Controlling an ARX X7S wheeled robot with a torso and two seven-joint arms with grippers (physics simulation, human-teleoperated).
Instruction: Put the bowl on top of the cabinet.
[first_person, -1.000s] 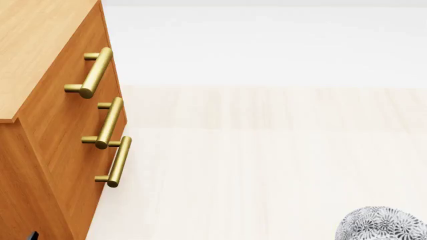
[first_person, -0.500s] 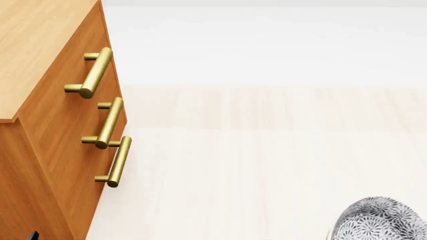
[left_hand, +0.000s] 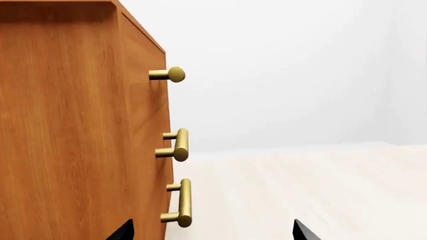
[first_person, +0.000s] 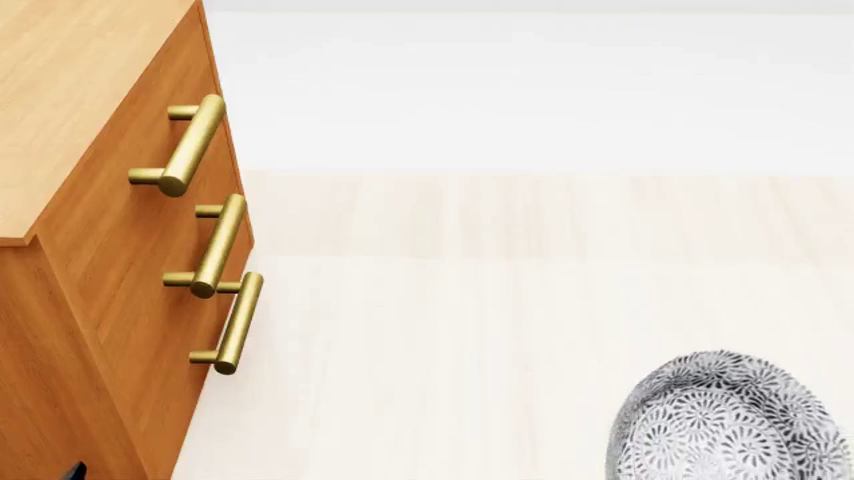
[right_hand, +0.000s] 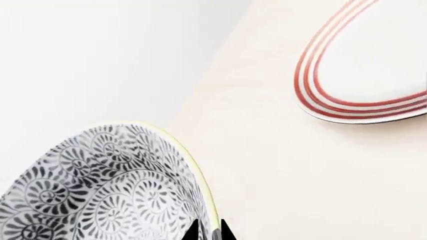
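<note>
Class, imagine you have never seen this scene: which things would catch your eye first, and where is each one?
The tall orange-brown cabinet fills the head view's left, with three brass handles down its front. The grey floral bowl pokes in at that view's lower right; the right gripper pinches its rim. A white plate with red rings lies on the pale floor beyond.

Right gripper (right_hand: 208, 231): two dark fingertips set close together, pinching the bowl (right_hand: 113, 185) at its rim. Left gripper (left_hand: 212, 231): only two dark tips visible, spread wide apart, nothing between them.
</note>
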